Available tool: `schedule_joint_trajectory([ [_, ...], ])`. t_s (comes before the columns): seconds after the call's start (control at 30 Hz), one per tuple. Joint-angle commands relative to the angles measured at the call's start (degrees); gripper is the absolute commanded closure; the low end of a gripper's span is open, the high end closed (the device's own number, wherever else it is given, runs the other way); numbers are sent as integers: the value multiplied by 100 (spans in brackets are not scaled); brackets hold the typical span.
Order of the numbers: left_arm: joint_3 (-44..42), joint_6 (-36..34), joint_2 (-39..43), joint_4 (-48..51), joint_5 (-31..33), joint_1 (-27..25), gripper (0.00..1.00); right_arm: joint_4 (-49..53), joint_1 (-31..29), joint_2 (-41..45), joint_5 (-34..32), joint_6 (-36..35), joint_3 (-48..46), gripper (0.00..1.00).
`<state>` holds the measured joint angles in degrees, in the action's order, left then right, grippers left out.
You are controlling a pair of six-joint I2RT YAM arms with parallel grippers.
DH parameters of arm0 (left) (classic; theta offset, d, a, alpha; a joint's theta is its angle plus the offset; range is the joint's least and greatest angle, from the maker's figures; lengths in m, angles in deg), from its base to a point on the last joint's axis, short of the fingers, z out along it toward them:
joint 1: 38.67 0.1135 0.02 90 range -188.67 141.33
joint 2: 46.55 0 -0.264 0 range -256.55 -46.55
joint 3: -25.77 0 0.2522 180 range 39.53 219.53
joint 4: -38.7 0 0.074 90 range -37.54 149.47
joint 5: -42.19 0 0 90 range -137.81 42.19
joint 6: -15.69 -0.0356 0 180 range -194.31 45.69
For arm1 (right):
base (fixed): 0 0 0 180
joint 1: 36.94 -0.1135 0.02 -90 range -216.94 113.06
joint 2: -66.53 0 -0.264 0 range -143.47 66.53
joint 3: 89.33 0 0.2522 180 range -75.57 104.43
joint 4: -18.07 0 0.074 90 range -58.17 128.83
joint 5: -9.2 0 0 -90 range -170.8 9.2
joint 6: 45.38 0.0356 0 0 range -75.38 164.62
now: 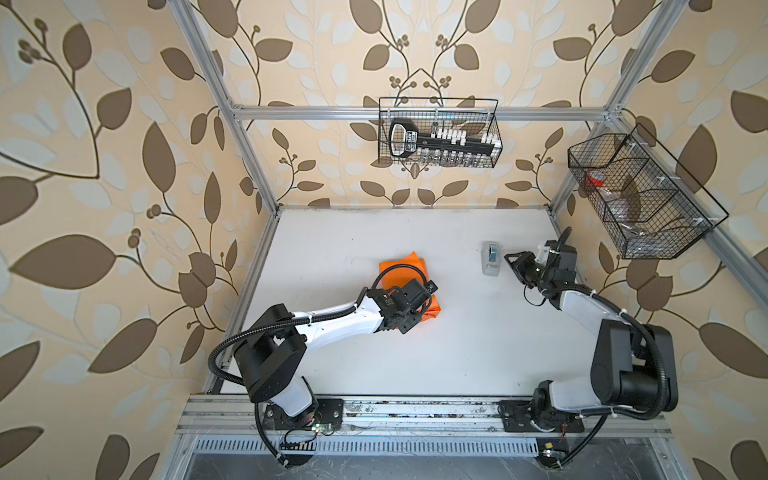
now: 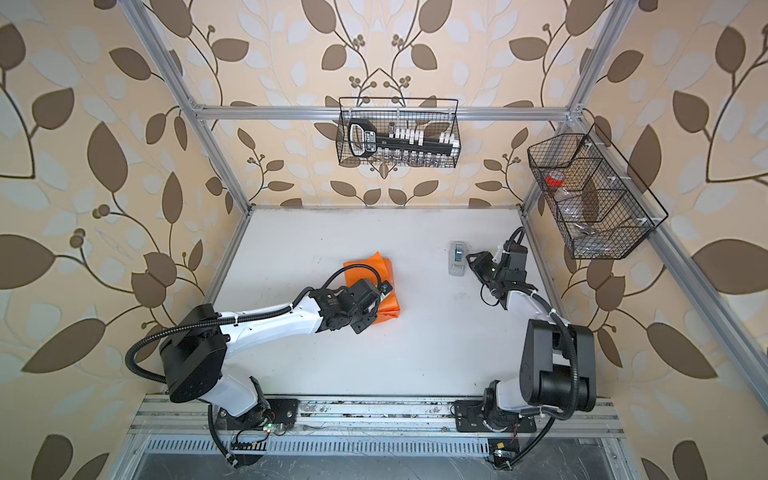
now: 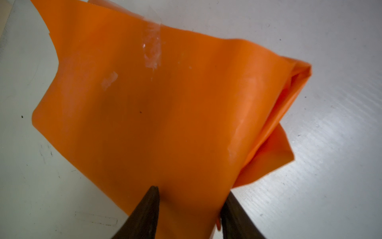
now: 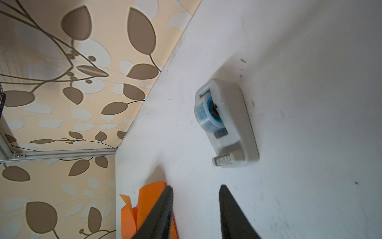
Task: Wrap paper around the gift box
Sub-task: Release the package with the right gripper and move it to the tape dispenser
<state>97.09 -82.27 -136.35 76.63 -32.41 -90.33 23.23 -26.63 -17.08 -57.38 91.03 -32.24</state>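
White, scuffed table (image 1: 415, 353), boxed in by leaf-patterned walls and an aluminium frame (image 1: 311, 113), with a far wire basket (image 1: 440, 133) on the back rail and a side wire basket (image 1: 640, 195) over the right edge. Wide bare stretch across the near half and between the two arms. Left of the middle, folded into a creased bundle and patched with clear tape (image 3: 152, 47): the paper (image 1: 401, 268). Stretched low over its near corner, the left gripper (image 3: 192, 190), fingers apart astride the paper's edge; cannot tell whether clamped. Folded back near the right edge, the right gripper (image 4: 195, 186), spread and empty, just beside the grey tape dispenser (image 4: 227, 124).
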Motion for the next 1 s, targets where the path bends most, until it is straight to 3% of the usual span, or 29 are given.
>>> schedule_joint_trajectory([
  [0.0, 58, 166, -150, 143, -252, 59, 52, 364, 15, -430, 103, -530, 549, 64],
  [0.17, 34, 164, -134, 119, -261, 67, 52, 1193, 7, -1115, 36, -1154, 1377, 66],
  [0.43, 13, 161, -96, 89, -292, 86, 53, 1679, -105, -1889, 190, -1765, 1922, 66],
  [0.97, -26, 217, -65, 115, -275, 86, 53, 1521, -266, -2460, 344, -1851, 2155, 68],
])
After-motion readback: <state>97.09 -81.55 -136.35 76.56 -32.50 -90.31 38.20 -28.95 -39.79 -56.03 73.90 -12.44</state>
